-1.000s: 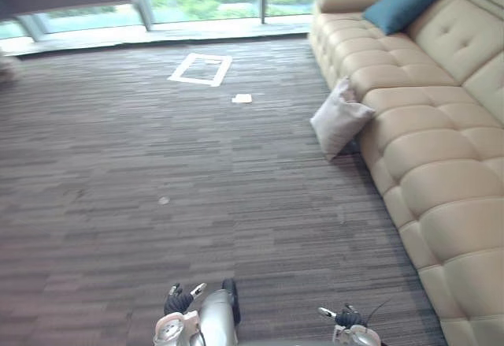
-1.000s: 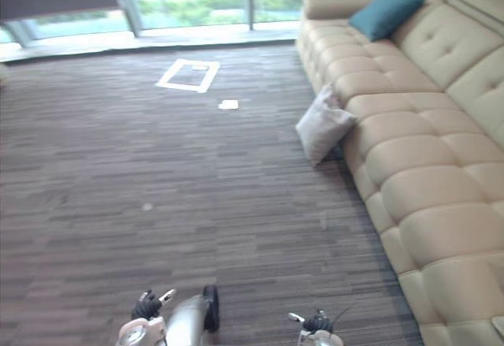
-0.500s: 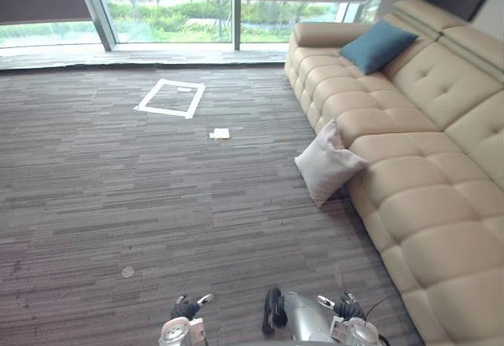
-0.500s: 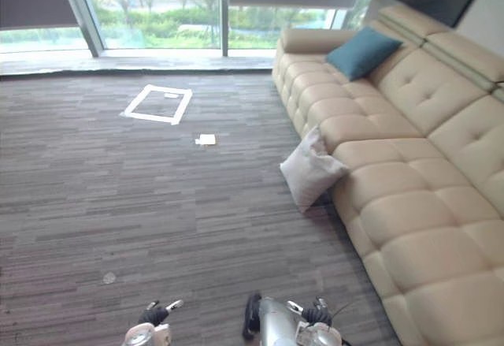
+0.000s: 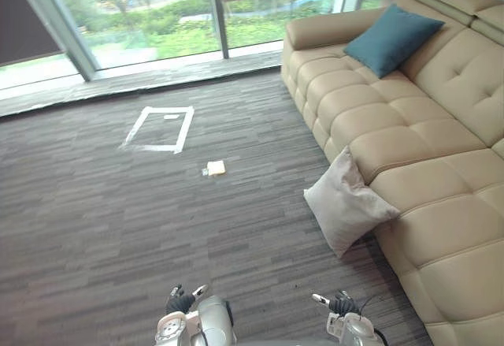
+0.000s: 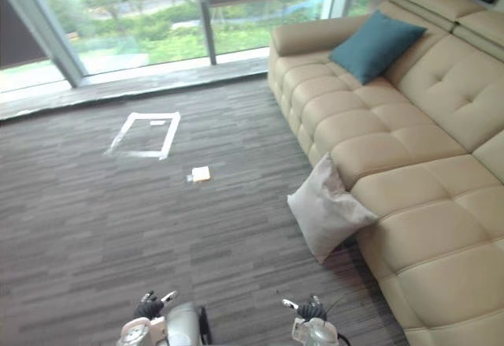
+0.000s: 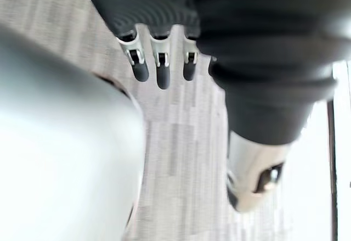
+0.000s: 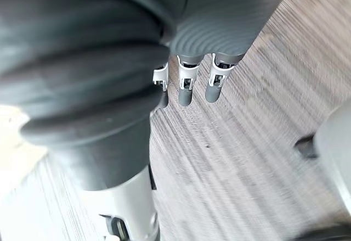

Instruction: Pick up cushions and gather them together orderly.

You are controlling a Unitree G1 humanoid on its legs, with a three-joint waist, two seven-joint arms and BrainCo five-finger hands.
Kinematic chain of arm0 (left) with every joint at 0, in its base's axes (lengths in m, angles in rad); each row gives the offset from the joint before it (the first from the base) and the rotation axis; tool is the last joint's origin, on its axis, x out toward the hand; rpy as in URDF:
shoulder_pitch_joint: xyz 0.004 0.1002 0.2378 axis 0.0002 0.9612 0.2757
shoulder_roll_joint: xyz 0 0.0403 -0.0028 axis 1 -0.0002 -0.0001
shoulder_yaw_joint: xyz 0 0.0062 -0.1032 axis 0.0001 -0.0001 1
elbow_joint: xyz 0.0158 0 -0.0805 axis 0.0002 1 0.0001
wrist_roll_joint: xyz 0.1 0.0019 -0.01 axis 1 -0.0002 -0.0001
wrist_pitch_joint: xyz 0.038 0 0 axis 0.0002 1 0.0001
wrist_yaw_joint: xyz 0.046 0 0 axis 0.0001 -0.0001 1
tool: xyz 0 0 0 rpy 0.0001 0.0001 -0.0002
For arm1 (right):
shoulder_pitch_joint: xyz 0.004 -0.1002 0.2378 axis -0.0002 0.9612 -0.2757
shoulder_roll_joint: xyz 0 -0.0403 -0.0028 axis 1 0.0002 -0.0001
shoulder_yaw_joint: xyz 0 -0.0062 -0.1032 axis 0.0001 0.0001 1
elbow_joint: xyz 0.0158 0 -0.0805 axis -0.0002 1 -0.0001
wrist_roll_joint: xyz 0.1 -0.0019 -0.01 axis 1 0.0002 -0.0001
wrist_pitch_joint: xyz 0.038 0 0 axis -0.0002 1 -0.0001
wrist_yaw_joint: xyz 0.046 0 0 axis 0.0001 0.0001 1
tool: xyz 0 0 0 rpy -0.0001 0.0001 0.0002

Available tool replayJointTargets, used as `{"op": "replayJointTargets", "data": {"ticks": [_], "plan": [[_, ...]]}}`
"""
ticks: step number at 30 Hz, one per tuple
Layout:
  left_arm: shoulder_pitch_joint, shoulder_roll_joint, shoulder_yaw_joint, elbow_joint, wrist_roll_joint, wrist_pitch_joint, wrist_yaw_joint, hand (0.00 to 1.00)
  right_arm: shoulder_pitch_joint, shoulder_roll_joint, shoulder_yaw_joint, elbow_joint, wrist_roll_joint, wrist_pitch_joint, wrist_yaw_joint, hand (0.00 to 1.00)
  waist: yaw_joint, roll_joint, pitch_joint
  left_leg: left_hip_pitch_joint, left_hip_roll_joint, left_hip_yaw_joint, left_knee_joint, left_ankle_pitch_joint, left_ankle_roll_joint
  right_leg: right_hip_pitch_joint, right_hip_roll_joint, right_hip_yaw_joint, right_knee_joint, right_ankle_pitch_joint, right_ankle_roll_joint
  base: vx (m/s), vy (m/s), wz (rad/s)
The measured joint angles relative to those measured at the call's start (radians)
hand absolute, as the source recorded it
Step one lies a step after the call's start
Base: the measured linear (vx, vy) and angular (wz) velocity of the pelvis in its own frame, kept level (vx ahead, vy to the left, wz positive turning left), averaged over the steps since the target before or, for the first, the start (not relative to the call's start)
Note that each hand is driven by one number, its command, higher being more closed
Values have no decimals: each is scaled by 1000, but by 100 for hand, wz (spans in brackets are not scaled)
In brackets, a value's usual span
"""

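White cushion (image 5: 346, 208) sits on the carpet (image 5: 118, 228), propped against the beige sofa (image 5: 441, 165), whose near end is cut off. Teal cushion (image 5: 391, 39) is up on the sofa's far end. Left hand (image 7: 163, 71) and right hand (image 8: 185, 90) hang over carpet, fingers loose and straight.

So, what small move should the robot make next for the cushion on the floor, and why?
Probably step closer to the pale cushion, which leans against the sofa front on the carpet. The left robot hand and the right robot hand both hang open and empty, not yet within reach of it.
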Motion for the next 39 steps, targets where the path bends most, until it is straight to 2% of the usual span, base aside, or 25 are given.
{"op": "replayJointTargets", "data": {"ticks": [1,2,3,4,5,6,7,10,12,15,17,18,19,20,21,23,24,26,27,30,33,35,36,37,39], "plan": [[4,-1,-1,-4,-7,-3,1,0,7,5,2,-4,-1,0,0,0,9,-2,-7,-10,1,-5,-33,6,5,11,-11,25,0,-32,4,685,423,-154],[10,1,0,-6,-7,-4,-1,0,19,11,4,-10,-2,0,0,0,16,-4,-25,-24,-2,-7,-5,66,17,20,-27,69,8,-75,12,500,339,-140],[14,10,1,2,-7,-3,-1,0,27,13,6,-9,-2,1,0,0,15,-13,-49,-28,-14,-1,36,112,12,9,-44,116,45,-92,38,637,440,-126],[12,37,1,17,-4,0,-1,0,35,32,12,-12,-2,-1,1,0,-2,-56,-74,-11,-23,49,56,72,29,-47,-80,138,162,-87,48,633,416,-108],[5,52,0,31,-4,0,1,0,35,41,21,-10,-3,-1,1,0,0,-80,-75,24,-26,95,54,41,44,-119,-93,146,315,-57,89,714,480,-87],[-1,60,0,42,-5,2,2,0,34,41,32,-10,-3,-1,3,0,1,-89,-72,51,-27,123,52,20,57,-177,-98,141,444,-11,117,658,447,-92],[-15,68,1,60,-4,9,9,0,31,38,37,-12,-3,-4,3,0,-2,-87,-64,117,-32,158,36,-17,72,-267,-116,113,633,46,162,503,360,-78],[-25,65,-5,93,-5,24,18,0,21,32,45,-15,-7,-15,5,0,-4,-75,-53,291,-29,220,-43,-64,76,-372,-141,-35,789,33,141,366,236,-68],[-31,57,-20,97,-5,24,18,0,11,32,45,-17,-26,-19,7,0,-7,-68,-53,410,-28,278,-146,-68,73,-456,-156,-198,729,7,100,297,156,-52],[-35,53,-44,107,0,24,14,0,-1,30,36,-17,-40,-24,11,0,-14,-56,-52,513,-28,362,-253,-63,52,-521,-163,-393,507,17,84,354,121,-60],[-39,56,-66,118,14,25,12,0,-13,28,27,-16,-41,-22,13,0,-26,-48,-48,549,-35,390,-291,-62,38,-547,-148,-452,362,66,57,353,30,-46],[-41,57,-80,126,16,27,6,0,-17,28,15,-15,-41,-22,13,0,-40,-49,-48,581,-53,398,-311,-61,30,-541,-127,-444,243,157,23,449,-30,-26],[-46,51,-80,131,21,27,-1,0,-18,23,4,-19,-40,-22,14,0,-49,-43,-43,606,-57,394,-310,-66,18,-525,-120,-429,219,218,-56,561,-34,-26],[-47,24,-77,133,35,28,-8,0,-27,5,0,-18,-41,-22,14,0,-52,-5,-39,619,-27,391,-286,-64,-7,-506,-102,-436,239,206,-60,544,-126,-14],[-50,5,-77,121,43,28,-13,0,-26,-4,-3,-19,-40,-22,14,0,-58,6,-38,597,-10,366,-189,-53,-26,-485,-101,-433,239,161,-52,498,-138,-14],[-55,-10,-67,105,53,28,-17,0,-27,-12,0,-22,-40,-20,14,0,-59,24,-32,523,42,320,32,-46,-22,-441,-81,-428,219,143,-56,337,-136,-15],[-46,-14,-63,90,53,27,-17,0,-27,-13,3,-21,-40,-17,12,0,-56,27,-28,432,100,258,272,-4,-4,-388,-49,-404,188,124,-69,335,-79,-46],[-39,-12,-62,66,53,26,-19,0,-27,-10,11,-14,-39,-13,10,0,-48,24,-22,366,134,217,443,-28,-8,-331,-29,-359,177,94,-78,323,-41,-82],[-35,-12,-61,52,52,24,-19,0,-27,-9,17,-12,-39,-10,10,0,-47,17,-18,326,131,203,475,-46,-12,-296,-24,-320,173,77,-76,312,-18,-104],[-30,-15,-60,33,51,20,-18,0,-25,-7,16,-8,-39,-8,9,0,-42,8,-17,251,108,184,351,-76,9,-244,-24,-226,137,69,-63,285,49,-97],[-32,-22,-61,20,49,13,-16,0,-25,-6,17,-5,-39,-8,1,0,-24,4,-16,192,26,36,120,-82,14,-203,-35,-109,116,59,-35,365,214,-117],[-33,-22,-63,25,49,0,-14,0,-23,-8,31,0,-39,-8,-3,0,-20,1,-18,177,-45,-102,-32,-50,13,-188,-53,-23,117,32,12,307,299,-109],[-33,-26,-64,28,48,-1,-13,0,-19,-12,44,0,-39,-9,-4,0,-19,6,-21,179,-54,-130,-68,-30,15,-187,-50,2,124,21,28,305,351,-119],[-36,-25,-63,40,40,-2,-8,0,-13,-19,59,8,-39,-9,-5,0,-10,24,-31,184,-50,-148,-74,37,-21,-187,-37,55,140,1,58,312,375,-113],[-42,2,-63,61,33,-1,-6,0,-10,-2,79,26,-39,-9,-4,0,-11,-30,-61,191,-74,-80,-58,5,13,-198,-74,117,142,-1,72,311,378,-89]]}}
